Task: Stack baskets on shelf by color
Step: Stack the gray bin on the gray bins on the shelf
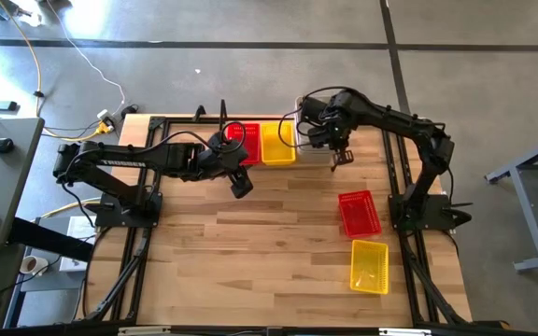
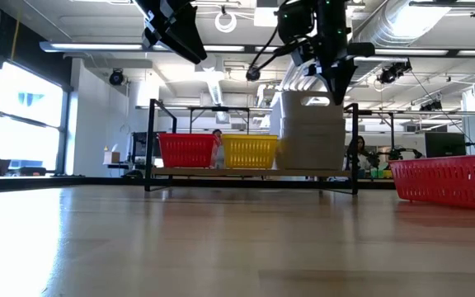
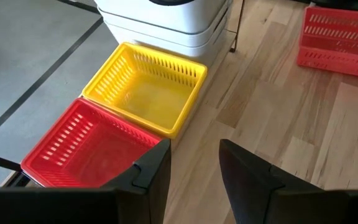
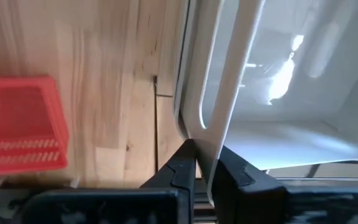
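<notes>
On the shelf (image 2: 246, 172): red basket (image 3: 89, 146), yellow basket (image 3: 145, 87), then a white stack (image 2: 312, 136), side by side. Right gripper (image 4: 204, 165) over that stack's near rim, fingers nearly together on the top white basket's wall, apparently pinching it. Left gripper (image 3: 194, 168) raised before the red and yellow baskets, fingers apart, holding nothing. Loose on the table (image 1: 250, 243): another red basket (image 1: 359, 213) and another yellow basket (image 1: 369, 266).
</notes>
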{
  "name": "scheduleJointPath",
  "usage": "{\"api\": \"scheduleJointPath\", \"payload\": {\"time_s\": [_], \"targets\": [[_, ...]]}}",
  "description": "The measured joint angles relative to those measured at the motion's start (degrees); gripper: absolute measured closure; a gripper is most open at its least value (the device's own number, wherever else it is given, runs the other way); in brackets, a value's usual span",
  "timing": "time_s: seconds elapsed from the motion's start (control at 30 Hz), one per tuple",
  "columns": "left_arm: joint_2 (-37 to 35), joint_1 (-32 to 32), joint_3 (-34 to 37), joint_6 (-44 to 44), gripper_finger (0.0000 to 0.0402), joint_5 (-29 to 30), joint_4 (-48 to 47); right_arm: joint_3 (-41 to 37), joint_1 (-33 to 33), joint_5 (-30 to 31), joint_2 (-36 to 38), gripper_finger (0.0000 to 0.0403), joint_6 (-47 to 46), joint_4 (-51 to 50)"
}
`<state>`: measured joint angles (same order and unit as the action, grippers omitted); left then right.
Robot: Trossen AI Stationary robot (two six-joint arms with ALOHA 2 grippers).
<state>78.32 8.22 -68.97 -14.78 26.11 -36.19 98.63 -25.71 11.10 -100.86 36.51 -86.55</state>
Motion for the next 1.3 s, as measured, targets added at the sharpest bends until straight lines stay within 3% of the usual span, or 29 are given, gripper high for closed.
{"api": "scheduleJointPath", "payload": {"time_s": [1.13, 1.3], "targets": [[0.00, 0.01, 0.00, 0.01, 0.0275, -0.01, -0.01, -0.02, 2.24, -0.45, 0.02, 0.0379, -6.87, 1.59], [0.00, -0.01, -0.02, 0.01, 0.0275, -0.02, -0.01, -0.02, 2.81, -0.43, 0.02, 0.0357, -6.97, 1.49]]}}
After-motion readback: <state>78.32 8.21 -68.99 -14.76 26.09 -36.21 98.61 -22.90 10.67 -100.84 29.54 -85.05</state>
